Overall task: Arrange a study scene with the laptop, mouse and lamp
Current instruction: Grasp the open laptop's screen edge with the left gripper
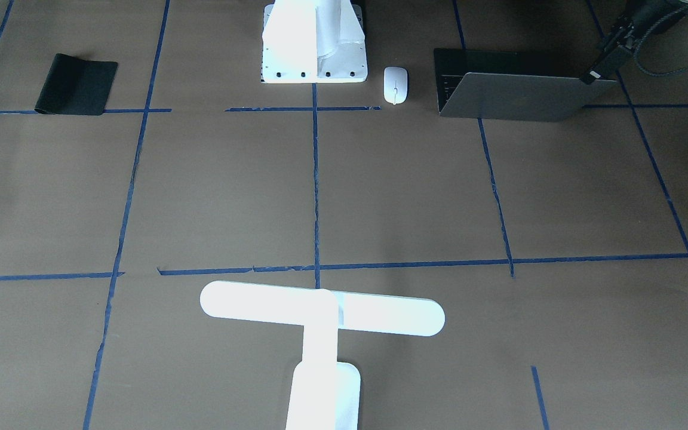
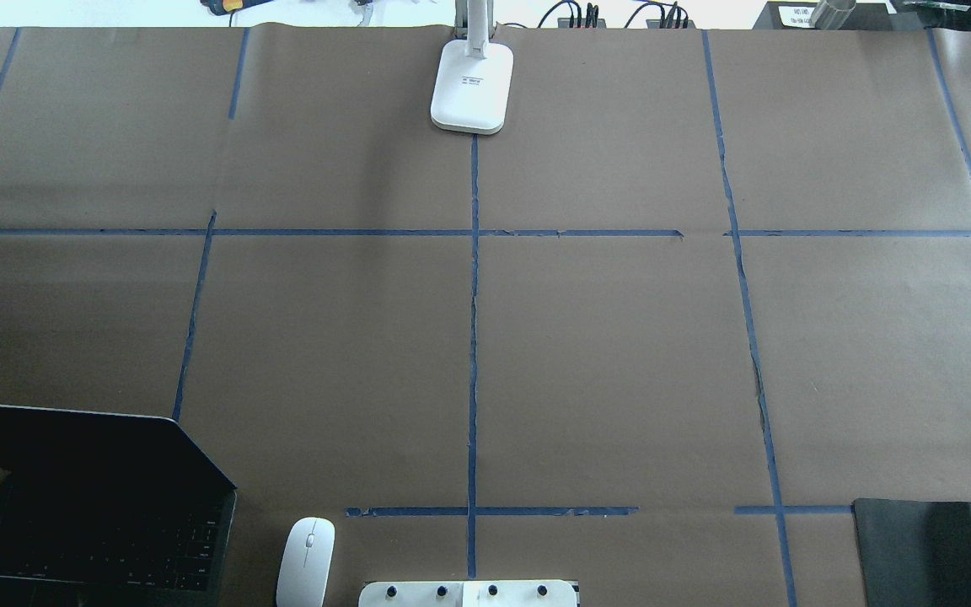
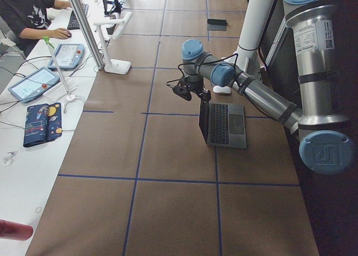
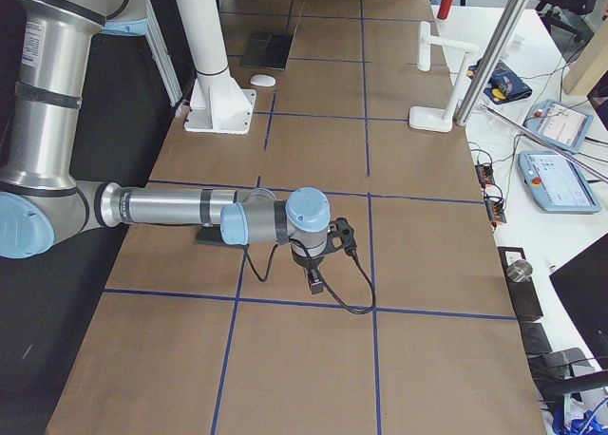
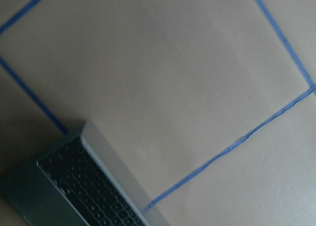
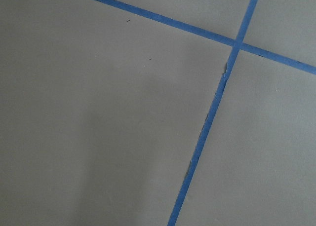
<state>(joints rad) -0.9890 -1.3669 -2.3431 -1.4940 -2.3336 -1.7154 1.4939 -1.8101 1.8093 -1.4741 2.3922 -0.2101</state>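
The lamp (image 1: 322,313) stands nearest in the front view, on the middle tape line at the table edge farthest from the robot. Across the table the laptop (image 1: 517,95) sits open on the robot's left, with the mouse (image 1: 395,85) between it and the white pedestal (image 1: 314,42). The left gripper (image 1: 596,73) hangs by the lid's outer corner. The right gripper (image 4: 315,281) hangs over bare paper near the black mat (image 1: 76,84). I cannot tell whether either claw is apart or together.

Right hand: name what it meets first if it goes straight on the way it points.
The table, near a tape crossing. The right hand points down, and its wrist view shows nothing else below; depth is unclear.
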